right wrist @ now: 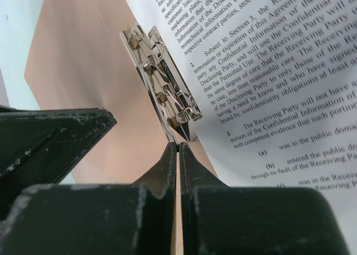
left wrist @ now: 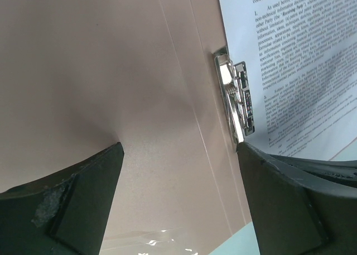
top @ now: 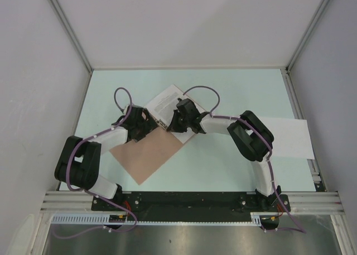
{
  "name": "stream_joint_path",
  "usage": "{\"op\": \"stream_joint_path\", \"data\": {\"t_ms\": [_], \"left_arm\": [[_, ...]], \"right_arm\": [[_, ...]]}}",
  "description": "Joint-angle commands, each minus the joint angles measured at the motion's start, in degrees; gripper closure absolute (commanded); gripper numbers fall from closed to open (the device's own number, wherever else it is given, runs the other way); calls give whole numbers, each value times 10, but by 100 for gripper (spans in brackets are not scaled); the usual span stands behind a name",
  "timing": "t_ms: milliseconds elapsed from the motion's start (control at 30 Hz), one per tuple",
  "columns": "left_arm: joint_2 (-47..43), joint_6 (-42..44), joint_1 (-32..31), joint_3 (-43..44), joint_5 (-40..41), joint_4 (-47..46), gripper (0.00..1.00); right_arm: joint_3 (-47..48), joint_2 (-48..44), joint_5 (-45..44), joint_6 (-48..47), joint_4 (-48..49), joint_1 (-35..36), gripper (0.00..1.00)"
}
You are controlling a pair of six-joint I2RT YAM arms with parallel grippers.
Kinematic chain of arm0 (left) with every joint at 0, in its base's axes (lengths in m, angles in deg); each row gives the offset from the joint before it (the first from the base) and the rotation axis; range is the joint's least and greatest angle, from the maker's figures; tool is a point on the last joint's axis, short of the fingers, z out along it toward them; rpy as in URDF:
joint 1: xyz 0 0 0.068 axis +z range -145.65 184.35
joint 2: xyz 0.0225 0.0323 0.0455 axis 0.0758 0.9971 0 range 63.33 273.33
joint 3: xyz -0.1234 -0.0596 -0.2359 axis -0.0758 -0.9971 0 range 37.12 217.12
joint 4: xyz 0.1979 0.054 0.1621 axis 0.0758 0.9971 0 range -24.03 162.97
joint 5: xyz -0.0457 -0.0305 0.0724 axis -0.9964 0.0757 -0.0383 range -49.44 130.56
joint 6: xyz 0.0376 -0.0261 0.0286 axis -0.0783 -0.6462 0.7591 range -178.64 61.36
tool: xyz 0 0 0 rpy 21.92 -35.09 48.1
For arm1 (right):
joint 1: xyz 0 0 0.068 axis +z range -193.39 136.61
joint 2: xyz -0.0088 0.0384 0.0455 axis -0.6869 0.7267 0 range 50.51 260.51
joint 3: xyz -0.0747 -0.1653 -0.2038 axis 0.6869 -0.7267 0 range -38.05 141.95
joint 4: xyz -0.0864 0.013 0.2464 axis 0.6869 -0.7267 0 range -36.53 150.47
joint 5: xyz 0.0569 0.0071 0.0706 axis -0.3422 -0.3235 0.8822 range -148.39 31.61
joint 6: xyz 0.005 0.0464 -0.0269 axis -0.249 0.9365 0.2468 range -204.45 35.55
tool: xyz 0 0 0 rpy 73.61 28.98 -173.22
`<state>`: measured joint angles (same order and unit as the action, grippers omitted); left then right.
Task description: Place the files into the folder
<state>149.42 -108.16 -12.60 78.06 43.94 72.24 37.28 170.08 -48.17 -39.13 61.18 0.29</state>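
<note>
Right hand [right wrist: 178,146] closest in: fingers pressed together, nothing visibly between them, tips right at the near end of the metal clip [right wrist: 164,79]. Left hand [left wrist: 179,149] spread wide and empty, hovering over the bare inner panel of the folder [top: 148,154], with the clip just beside one finger. Folder lies open and skewed, left of the desk [top: 223,171] centre. Printed sheet [right wrist: 268,71] sits on its far half, edge alongside the clip; we can't tell if it's under it. Plain sheet [top: 287,138] is well apart at the desk's right edge, partly under the right arm. We read this as seating file one. Next: lever the clip without shoving the paper, then fetch the plain sheet.
</note>
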Motion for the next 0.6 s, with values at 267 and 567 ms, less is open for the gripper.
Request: {"op": "stream_joint_path", "data": {"t_ms": [267, 567], "left_arm": [[-6, 17, 7, -36, 31, 45, 8], [-36, 39, -6, -4, 8, 58, 11]], "right_arm": [[-50, 97, -143, 0, -128, -2, 100], [-70, 87, -89, 14, -83, -15, 100]]}}
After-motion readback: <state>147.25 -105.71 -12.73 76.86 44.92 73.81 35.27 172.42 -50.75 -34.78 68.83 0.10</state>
